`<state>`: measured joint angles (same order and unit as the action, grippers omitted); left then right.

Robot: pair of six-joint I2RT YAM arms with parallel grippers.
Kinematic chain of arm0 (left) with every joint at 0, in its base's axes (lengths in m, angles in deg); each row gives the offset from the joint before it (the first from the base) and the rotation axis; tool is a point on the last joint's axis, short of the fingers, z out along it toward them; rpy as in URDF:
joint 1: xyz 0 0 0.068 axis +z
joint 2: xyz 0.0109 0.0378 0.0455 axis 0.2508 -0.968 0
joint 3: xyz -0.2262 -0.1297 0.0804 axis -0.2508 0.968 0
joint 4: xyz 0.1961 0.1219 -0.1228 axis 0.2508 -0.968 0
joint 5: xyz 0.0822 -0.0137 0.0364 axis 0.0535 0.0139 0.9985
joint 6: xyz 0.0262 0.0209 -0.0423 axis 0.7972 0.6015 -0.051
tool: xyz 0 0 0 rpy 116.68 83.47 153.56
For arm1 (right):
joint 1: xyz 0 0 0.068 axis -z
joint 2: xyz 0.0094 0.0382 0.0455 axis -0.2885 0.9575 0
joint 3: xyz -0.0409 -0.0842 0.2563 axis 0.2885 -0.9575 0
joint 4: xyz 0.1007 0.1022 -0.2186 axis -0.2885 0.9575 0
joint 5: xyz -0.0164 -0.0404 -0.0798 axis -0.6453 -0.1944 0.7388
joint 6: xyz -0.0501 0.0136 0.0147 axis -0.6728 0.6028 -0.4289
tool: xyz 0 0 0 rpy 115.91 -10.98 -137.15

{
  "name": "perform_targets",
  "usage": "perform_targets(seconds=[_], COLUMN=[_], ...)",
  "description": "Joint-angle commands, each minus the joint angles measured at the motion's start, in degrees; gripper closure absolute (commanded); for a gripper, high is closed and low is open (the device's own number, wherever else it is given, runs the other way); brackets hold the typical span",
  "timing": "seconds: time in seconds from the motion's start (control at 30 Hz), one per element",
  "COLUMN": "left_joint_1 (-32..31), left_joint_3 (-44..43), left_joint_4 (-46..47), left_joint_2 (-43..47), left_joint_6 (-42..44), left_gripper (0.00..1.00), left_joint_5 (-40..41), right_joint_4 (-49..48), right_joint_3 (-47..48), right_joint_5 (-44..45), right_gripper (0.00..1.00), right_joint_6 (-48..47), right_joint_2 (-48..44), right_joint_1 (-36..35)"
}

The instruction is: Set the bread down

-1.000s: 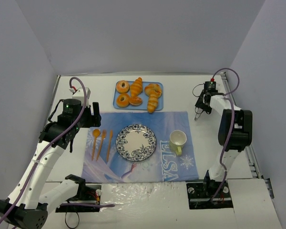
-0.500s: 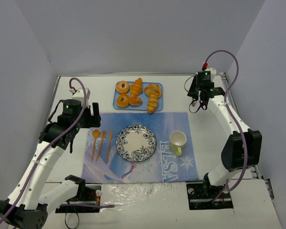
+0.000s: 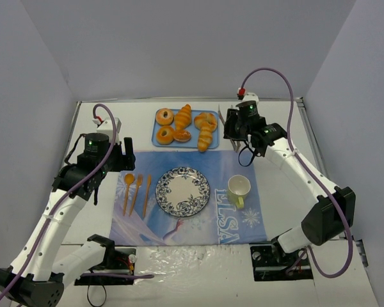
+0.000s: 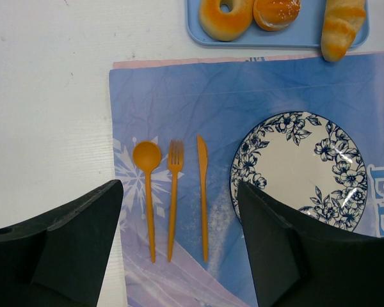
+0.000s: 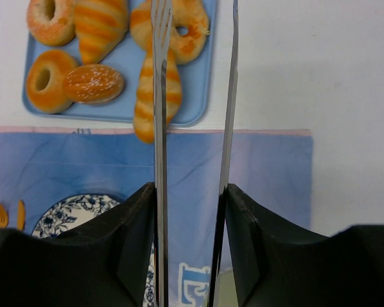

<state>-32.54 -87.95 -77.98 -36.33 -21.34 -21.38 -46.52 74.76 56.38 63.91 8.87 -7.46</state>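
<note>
The bread (image 3: 205, 139), a long golden-yellow ridged roll, lies on the right side of the blue tray (image 3: 179, 143), one end over the tray's near rim. It also shows in the right wrist view (image 5: 143, 105) and in the left wrist view (image 4: 342, 29). My right gripper (image 3: 233, 130) (image 5: 191, 188) is shut on metal tongs (image 5: 229, 115), whose two arms stand apart; the left arm lies across the bread in that view. My left gripper (image 3: 127, 155) (image 4: 179, 192) is open and empty over the cutlery. The floral plate (image 3: 161, 192) is bare.
The tray also holds ring doughnuts (image 3: 164, 117), a deeper-orange croissant (image 3: 184, 116) and a sesame bun (image 3: 181, 135). An orange spoon (image 4: 147, 192), fork (image 4: 174, 192) and knife (image 4: 203, 192) lie left of the plate on the blue placemat (image 3: 224, 163). A pale mug (image 3: 238, 190) stands at its right.
</note>
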Motion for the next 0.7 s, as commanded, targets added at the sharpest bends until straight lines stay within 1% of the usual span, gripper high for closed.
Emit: perform_targets(seconds=[0.0, 0.33, 0.67], left_joint_1=[-0.13, -0.17, -0.26], left_joint_3=[-1.35, -1.27, -1.27], left_joint_4=[2.49, 2.49, 2.49], left_joint_2=[0.19, 0.19, 0.10], left_joint_6=[-0.17, -0.25, -0.25], left_gripper=[0.31, 0.31, 0.31], left_joint_5=[0.48, 0.39, 0.30], right_joint_4=[-1.47, -1.56, -1.56], right_joint_3=[-0.35, -3.27, -5.03], right_joint_5=[-0.37, 2.94, 5.28], right_gripper=[0.58, 0.58, 0.53], right_joint_6=[0.72, 1.98, 2.38], right_joint_2=[-2.83, -2.09, -0.30], right_joint_1=[-4.58, -12.27, -13.65])
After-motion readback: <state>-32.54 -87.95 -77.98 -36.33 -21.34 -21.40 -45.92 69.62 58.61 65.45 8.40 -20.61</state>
